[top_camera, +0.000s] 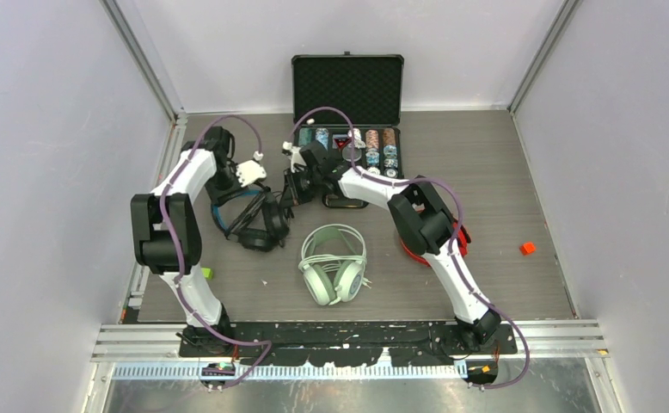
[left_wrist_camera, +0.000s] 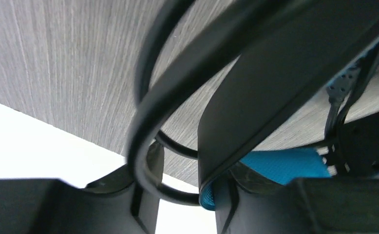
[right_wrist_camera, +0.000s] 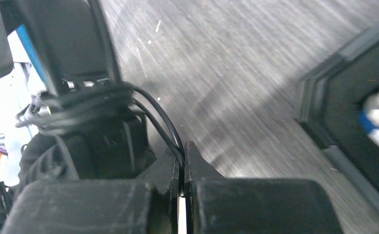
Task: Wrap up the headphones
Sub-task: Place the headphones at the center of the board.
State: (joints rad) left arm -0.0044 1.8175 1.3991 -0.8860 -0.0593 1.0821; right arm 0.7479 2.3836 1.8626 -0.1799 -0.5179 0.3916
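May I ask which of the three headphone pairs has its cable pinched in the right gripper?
The black pair with the blue-lined headband: the right gripper pinches its black cable. The mint-green pair and the red pair lie ungripped.

No text, label, brand or number is readable in any view. Markings on the chips [top_camera: 371,148] near the right pincer [top_camera: 292,191] are too small to read.
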